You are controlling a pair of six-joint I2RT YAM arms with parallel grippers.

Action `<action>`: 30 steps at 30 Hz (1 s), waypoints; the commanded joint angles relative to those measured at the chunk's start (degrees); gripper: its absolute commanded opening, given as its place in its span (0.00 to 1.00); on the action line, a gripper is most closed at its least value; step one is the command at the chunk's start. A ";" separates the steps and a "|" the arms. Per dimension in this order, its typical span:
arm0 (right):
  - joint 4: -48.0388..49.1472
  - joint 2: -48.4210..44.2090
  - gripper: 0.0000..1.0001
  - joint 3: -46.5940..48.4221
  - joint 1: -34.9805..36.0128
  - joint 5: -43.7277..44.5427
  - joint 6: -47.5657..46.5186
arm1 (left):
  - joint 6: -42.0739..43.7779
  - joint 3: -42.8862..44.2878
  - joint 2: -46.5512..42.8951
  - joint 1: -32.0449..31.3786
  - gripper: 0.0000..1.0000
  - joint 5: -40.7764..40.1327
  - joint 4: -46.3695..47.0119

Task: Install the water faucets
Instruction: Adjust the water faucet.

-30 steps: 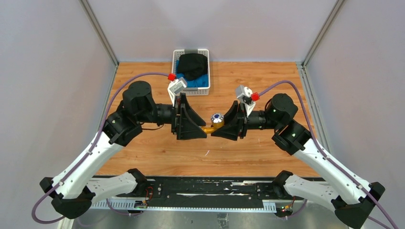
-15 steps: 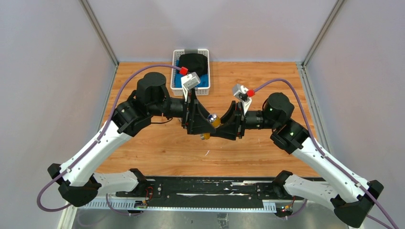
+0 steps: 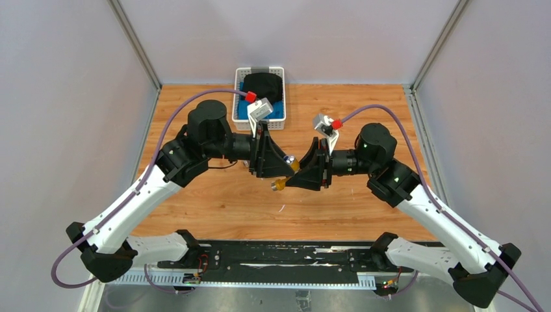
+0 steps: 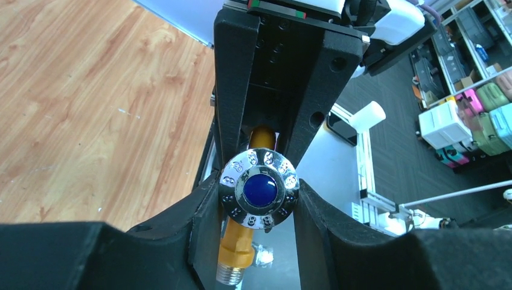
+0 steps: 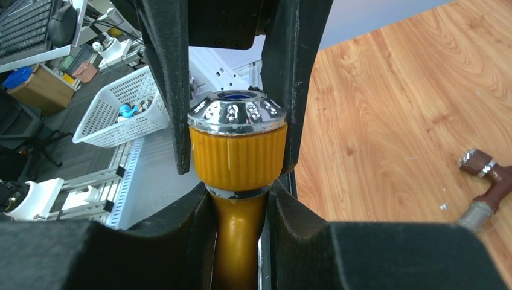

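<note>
Left tool (image 4: 258, 194), right tool (image 5: 240, 205) grip brass faucet (image 5: 238, 154) (knob, stem).

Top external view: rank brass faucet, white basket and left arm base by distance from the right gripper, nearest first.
1. brass faucet: centre, gripped by the right gripper itself.
2. white basket: far edge, left of centre.
3. left arm base: near-left corner.

No legible txt, knob (image 4: 259, 190) rim embossing too blurry to read
</note>
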 commanded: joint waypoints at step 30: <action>-18.11 3.91 0.47 8.52 3.50 0.84 -6.02 | 2.59 3.60 4.88 -0.38 0.00 10.73 -2.24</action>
